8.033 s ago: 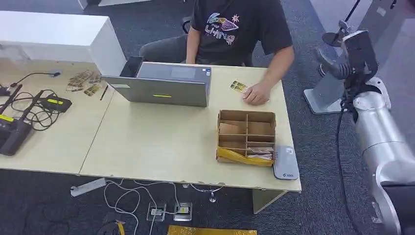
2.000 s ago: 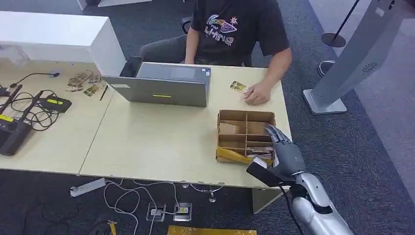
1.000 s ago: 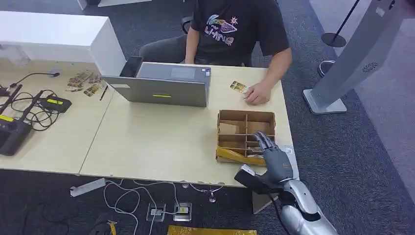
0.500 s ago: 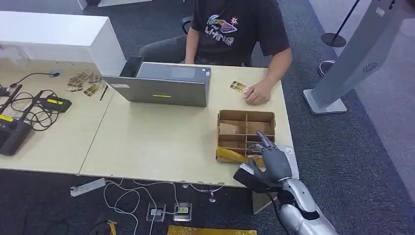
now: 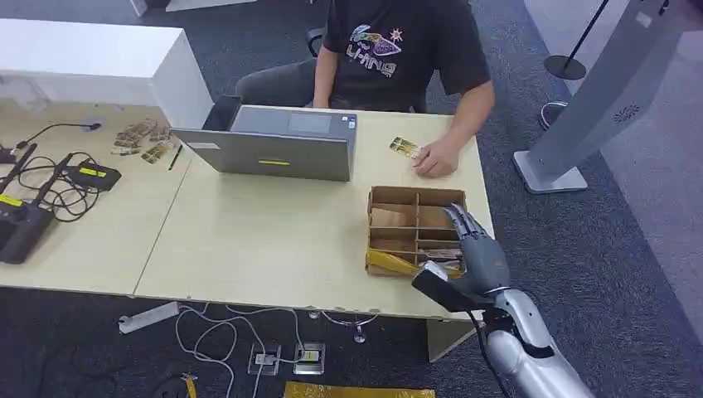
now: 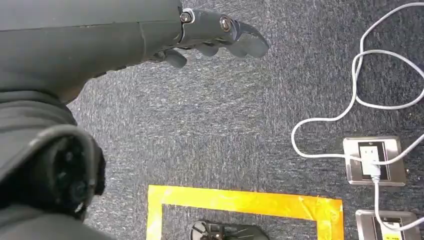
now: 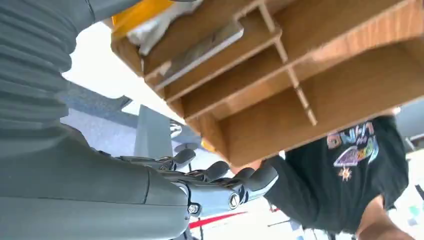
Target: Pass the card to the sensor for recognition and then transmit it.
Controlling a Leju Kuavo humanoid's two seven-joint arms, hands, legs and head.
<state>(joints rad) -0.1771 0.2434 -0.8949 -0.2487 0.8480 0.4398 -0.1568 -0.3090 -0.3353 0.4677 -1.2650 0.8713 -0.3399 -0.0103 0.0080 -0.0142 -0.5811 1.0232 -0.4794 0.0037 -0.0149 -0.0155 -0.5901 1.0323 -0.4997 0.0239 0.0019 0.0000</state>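
Note:
A divided cardboard box (image 5: 417,230) stands near the table's front right corner, with a stack of cards (image 5: 437,255) in its front compartment. My right hand (image 5: 474,259) hovers over the box's front right corner, fingers stretched out and apart, holding nothing. In the right wrist view the hand (image 7: 200,187) is close to the box's partitions (image 7: 280,80) and the cards (image 7: 202,49). It hides the sensor beside the box. Another card (image 5: 404,147) lies by the person's hand (image 5: 433,159). My left hand (image 6: 215,32) hangs over the carpet, holding nothing.
A person in a black shirt (image 5: 398,41) sits behind the table. An open laptop (image 5: 278,145) stands at the back middle. Cables and black devices (image 5: 33,199) lie on the left table. A grey kiosk stand (image 5: 597,99) rises at the right.
My right hand has moved from off the table's right side down and to the left, over the box's right side. The person and the table's things have not moved.

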